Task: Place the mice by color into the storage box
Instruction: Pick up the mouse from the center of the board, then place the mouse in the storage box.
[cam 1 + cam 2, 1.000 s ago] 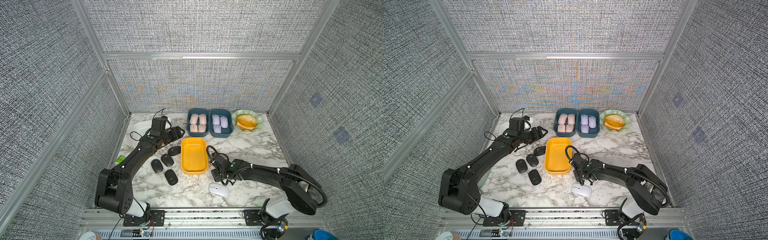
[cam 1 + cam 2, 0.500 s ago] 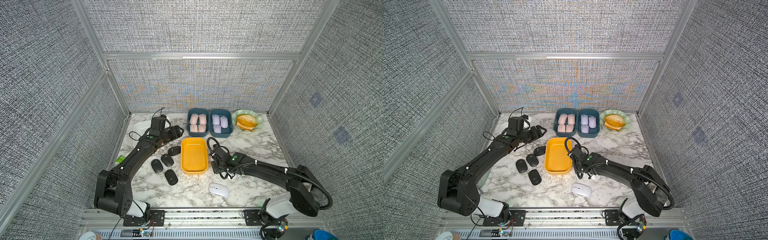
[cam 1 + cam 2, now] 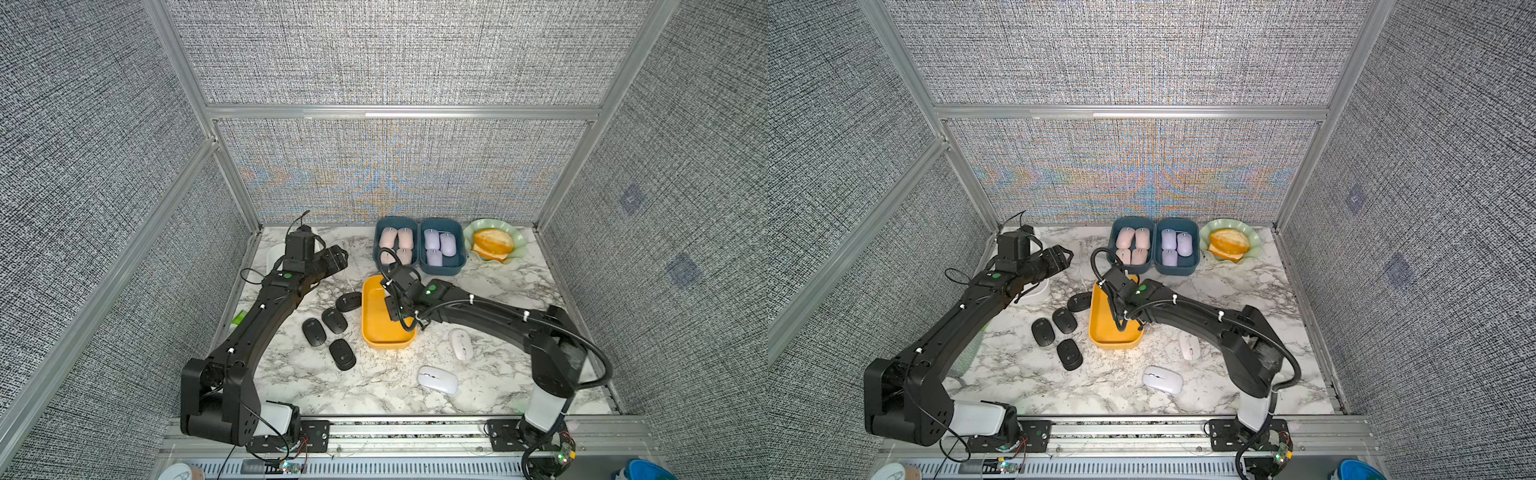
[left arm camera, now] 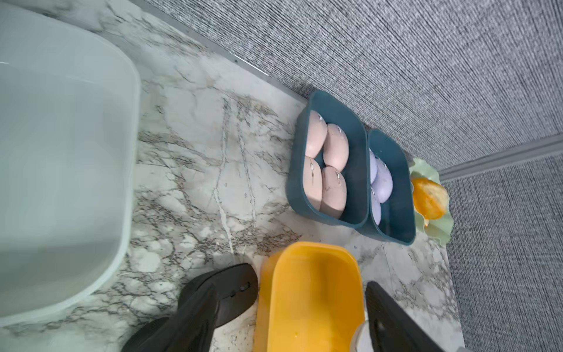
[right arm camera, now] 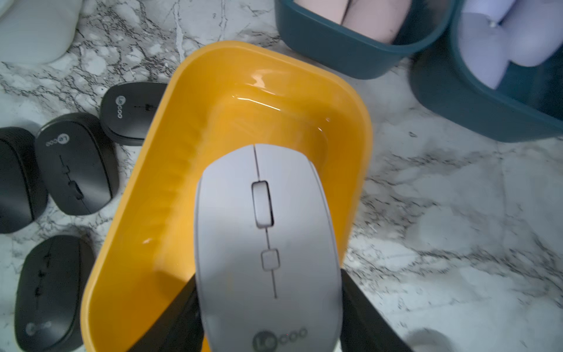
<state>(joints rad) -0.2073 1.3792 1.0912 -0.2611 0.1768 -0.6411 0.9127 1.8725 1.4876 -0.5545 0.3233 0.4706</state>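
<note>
Pink mice (image 3: 397, 245), lilac mice (image 3: 440, 246) boxed; right jaws are holding a white mouse (image 5: 268, 243) over the yellow box (image 5: 164, 189), left jaws wide, black mice (image 3: 334, 320) waiting.

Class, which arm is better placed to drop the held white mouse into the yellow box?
Right. The right tool grips the white mouse over the yellow box; the left tool hangs open, empty.
</note>
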